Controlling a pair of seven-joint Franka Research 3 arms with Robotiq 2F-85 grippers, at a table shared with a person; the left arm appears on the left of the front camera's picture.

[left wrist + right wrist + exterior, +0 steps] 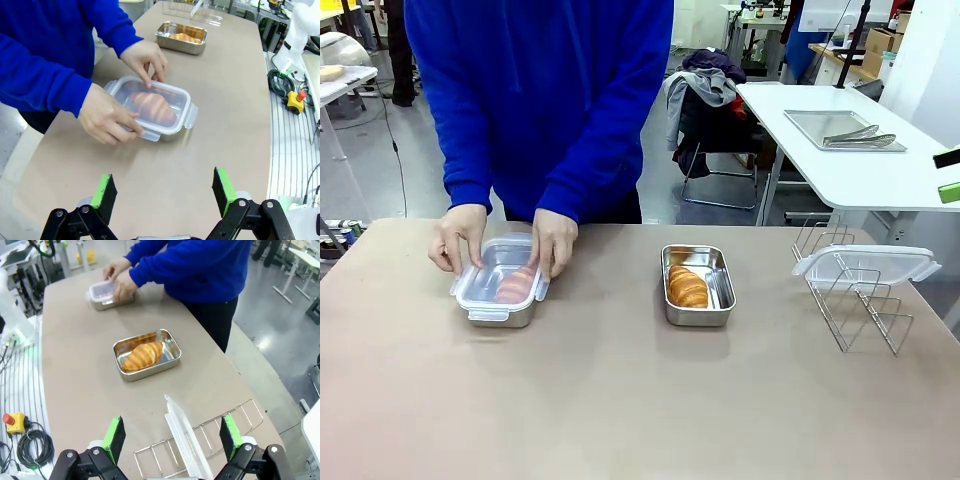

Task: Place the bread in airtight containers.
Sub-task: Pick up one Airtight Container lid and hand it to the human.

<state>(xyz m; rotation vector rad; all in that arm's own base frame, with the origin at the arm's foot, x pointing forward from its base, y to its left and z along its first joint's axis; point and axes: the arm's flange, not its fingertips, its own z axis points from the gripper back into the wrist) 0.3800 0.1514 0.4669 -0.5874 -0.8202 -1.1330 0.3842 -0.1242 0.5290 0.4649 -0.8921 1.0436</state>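
On the table's left, a person's two hands press a clear lid (492, 272) onto a steel container (506, 320); a croissant (152, 106) shows through the lid. Near the middle stands a second container (720, 290), uncovered, with the other croissant (687, 288) lying in it. The left wrist view has my left gripper (164, 190) open above bare table, short of the lidded container (170, 132) and the hands. My right gripper (172, 437) is open over the wire rack (235, 415), with the uncovered container (170, 357) and its croissant (141, 355) beyond it.
A second clear lid (865, 262) rests on the wire rack (860, 315) at the table's right. A white table (850, 170) behind carries a flat metal tray (810, 122) and tongs (860, 138). The person's blue sleeves (570, 150) reach over the far left edge.
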